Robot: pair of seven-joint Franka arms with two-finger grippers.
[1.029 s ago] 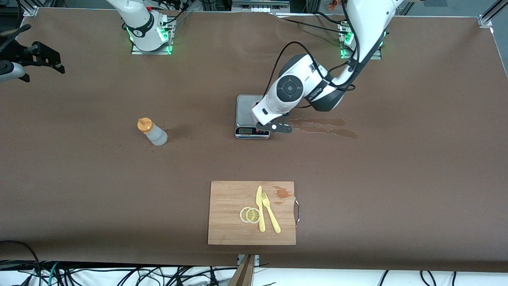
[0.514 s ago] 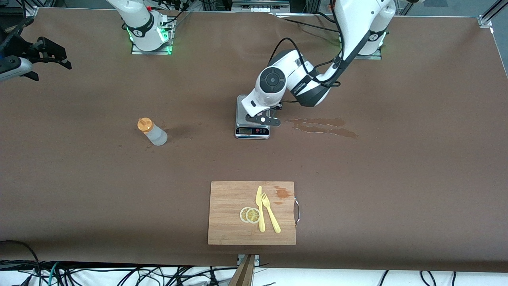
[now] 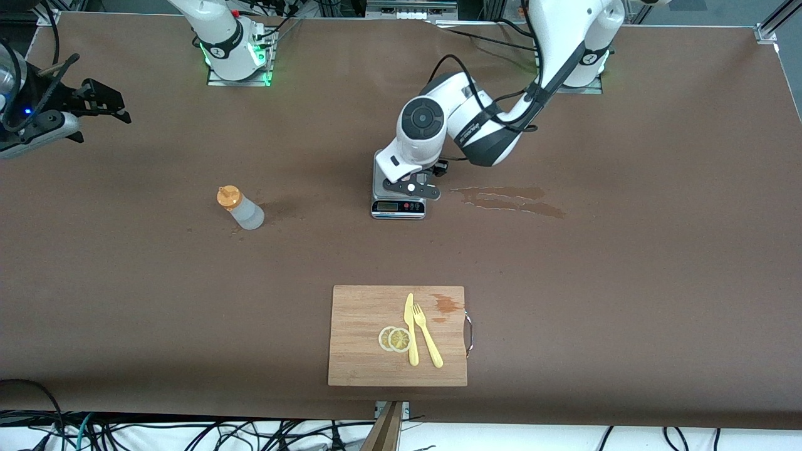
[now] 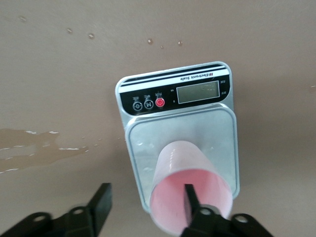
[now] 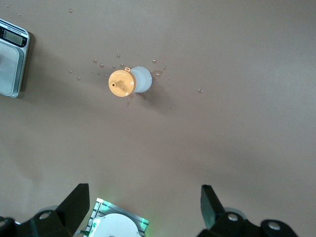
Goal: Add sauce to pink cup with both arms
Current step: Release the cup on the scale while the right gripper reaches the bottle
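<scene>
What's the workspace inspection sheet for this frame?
Surface: brown table, wet streak beside the scale.
Job's things: pink cup upright on silver scale; sauce bottle upright, toward the right arm's end.
Clutter: cutting board with knife, fork, lemon slices.
Grippers: left gripper open, straddling the cup's rim; right gripper open, high up, off to the side of the bottle.
Cables: black bundle below the table edge.
Surroundings: metal frame behind the table, wooden post at the front edge.

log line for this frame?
left gripper: open, one finger inside pink cup on scale | right gripper: open, off to the side of sauce | sauce: upright, untouched
</scene>
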